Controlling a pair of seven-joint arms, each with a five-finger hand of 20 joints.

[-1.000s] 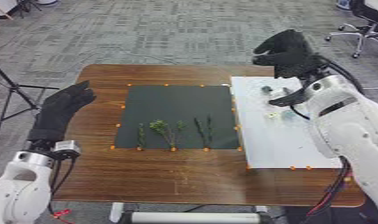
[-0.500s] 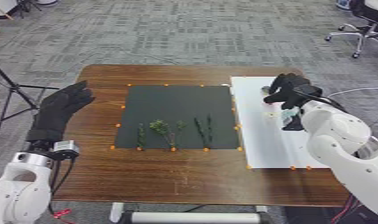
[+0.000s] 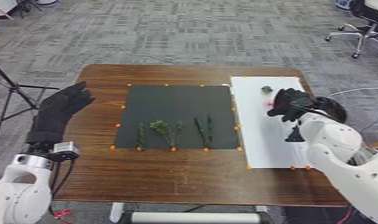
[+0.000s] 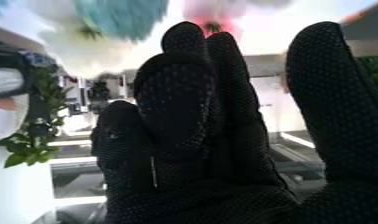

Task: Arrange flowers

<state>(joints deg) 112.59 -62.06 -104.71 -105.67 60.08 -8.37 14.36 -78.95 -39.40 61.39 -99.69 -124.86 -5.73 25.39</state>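
Right hand (image 3: 296,106) over white sheet (image 3: 264,147) on desk (image 3: 212,175), fingers bent, thumb apart, near pink flower (image 4: 216,22); green sprigs (image 3: 160,127) on black mat (image 3: 168,102); left hand (image 3: 57,111) by desk's left edge, fingers straight

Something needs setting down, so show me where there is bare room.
The dark mat is bare beyond the green sprigs; so are the near end of the white sheet and the wooden table in front of the mat. It is crowded around the right hand, by the flowers.
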